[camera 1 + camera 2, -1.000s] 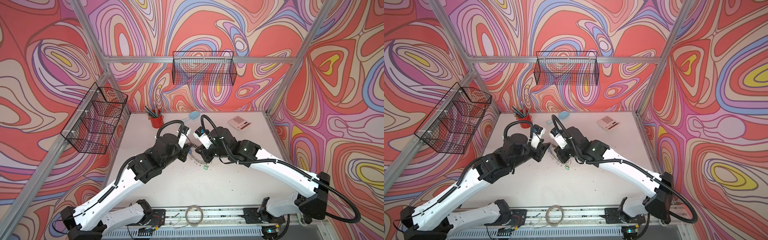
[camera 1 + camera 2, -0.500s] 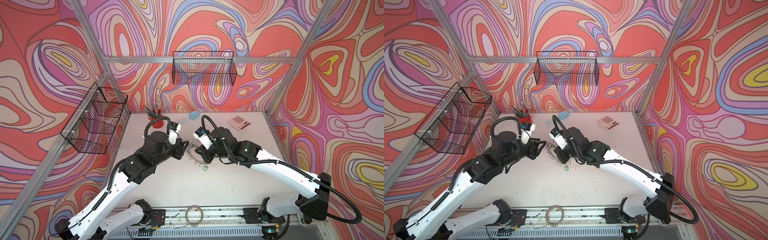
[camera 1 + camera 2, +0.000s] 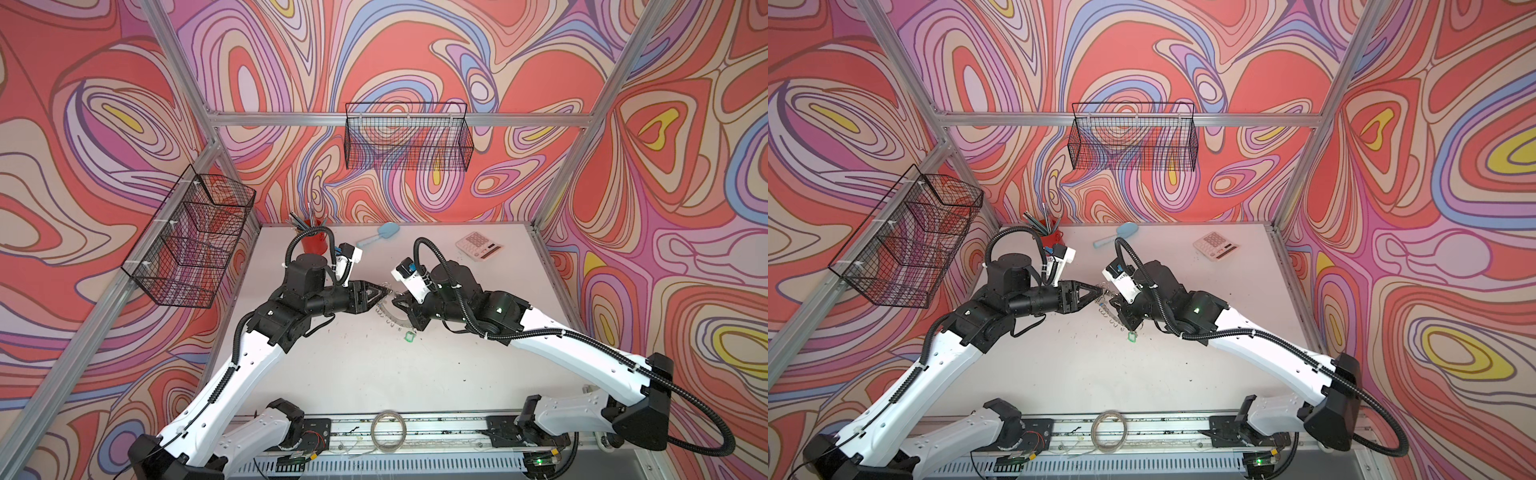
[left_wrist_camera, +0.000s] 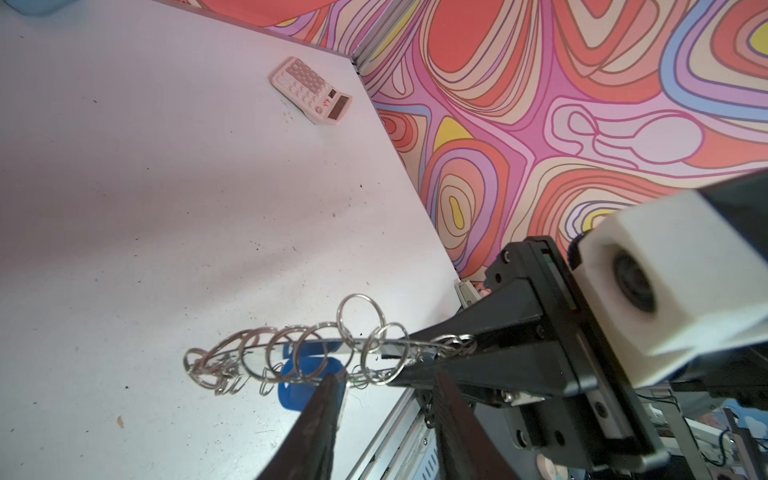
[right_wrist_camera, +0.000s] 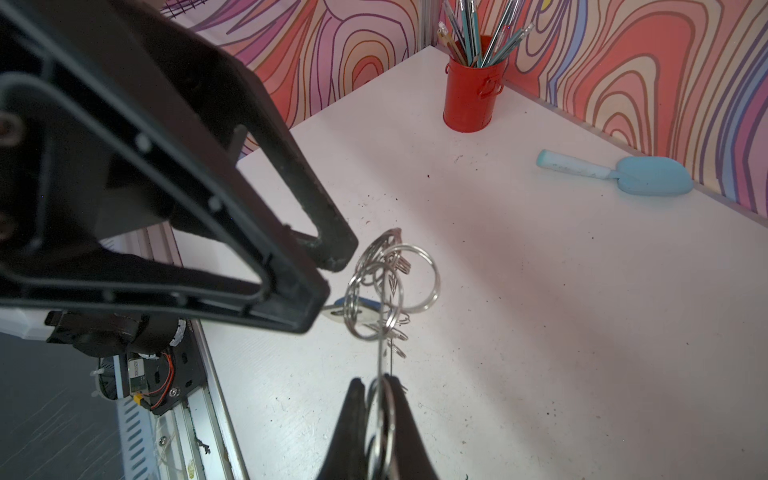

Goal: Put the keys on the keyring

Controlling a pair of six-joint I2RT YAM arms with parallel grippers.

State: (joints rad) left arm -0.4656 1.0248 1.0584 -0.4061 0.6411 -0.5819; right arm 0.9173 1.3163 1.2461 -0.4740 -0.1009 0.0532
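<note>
My right gripper (image 5: pixel 377 380) is shut on the keyring (image 5: pixel 379 357), which it holds edge-on above the table, its small rings (image 4: pixel 291 353) fanned out. In both top views the keyring (image 3: pixel 388 313) (image 3: pixel 1108 311) sits between the two grippers. My left gripper (image 4: pixel 386 376) (image 3: pixel 388 291) is at the keyring's far end, jaws apart, and nothing shows between them. The blue-tagged key (image 4: pixel 307 370) (image 5: pixel 353 309) sits among the rings, against the outer side of one left finger. The green-tagged key (image 3: pixel 409 336) (image 3: pixel 1132 336) is below the keyring's near end. I cannot tell if it hangs from a ring.
A red pen cup (image 3: pixel 313 243) stands at the back left. A light blue scoop (image 3: pixel 382 232) lies at the back, a pink calculator (image 3: pixel 478 246) at the back right. A plain thin hoop (image 3: pixel 388 430) rests on the front rail. Wire baskets (image 3: pixel 407 143) (image 3: pixel 191 237) hang on the walls.
My left arm swung round; its gripper points at the keyring's far end again. The right arm with the keyring has stayed put.
</note>
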